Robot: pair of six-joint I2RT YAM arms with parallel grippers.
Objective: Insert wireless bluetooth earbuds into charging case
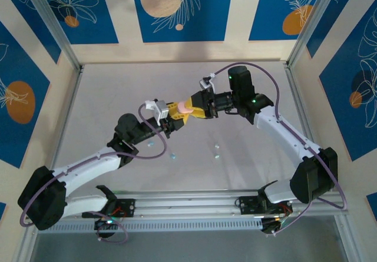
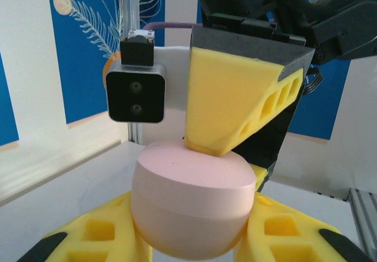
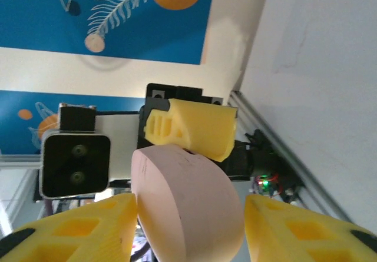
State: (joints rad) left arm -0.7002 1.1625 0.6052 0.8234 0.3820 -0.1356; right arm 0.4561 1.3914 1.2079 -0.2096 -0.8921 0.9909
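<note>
The pink case (image 1: pixel 185 105) is gripped in the air by the left gripper (image 1: pixel 171 123). The right gripper (image 1: pixel 191 110) is placed around it; its grip cannot be told. Earbuds (image 1: pixel 217 150) are seen on the table (image 1: pixel 118 97).

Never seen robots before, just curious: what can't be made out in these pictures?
Top view: earbuds, too small to tell colours.
Left wrist view: pink case underside, facing away.
Right wrist view: whether the right gripper grips, cut off below.
</note>
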